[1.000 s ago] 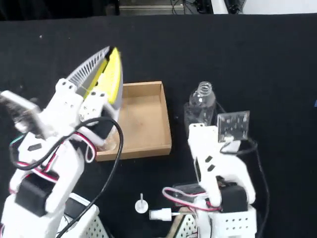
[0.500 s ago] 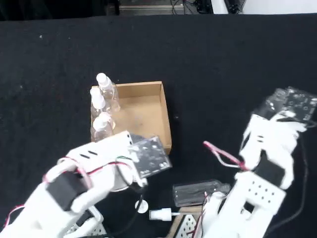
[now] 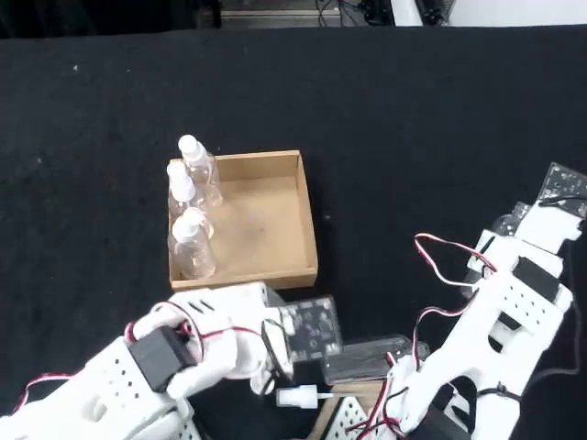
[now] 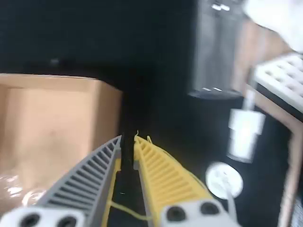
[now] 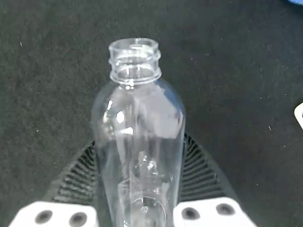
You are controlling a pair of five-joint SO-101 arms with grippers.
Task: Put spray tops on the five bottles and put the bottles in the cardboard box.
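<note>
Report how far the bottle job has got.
Done: three capped bottles stand in the box. In hand: the right gripper holds an open bottle; the left gripper is shut and empty. Left: cap that one and the bottle lying flat, beside a loose spray top, then box both.

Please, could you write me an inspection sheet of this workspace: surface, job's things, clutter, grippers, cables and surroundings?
Surface: black cloth table.
Job's things: cardboard box holds three capped bottles upright along one side wall; one open bottle has no top; a loose spray top lies near the arm bases, beside a white round piece.
Clutter: a clear object lies by the arm bases; cannot tell what it is.
Grippers: left gripper, jaws shut, holding nothing, near a box corner; right gripper, jaws shut on the open bottle.
Cables: red, white and black wires loop along both arms.
Surroundings: cords beyond the table's far edge.
</note>
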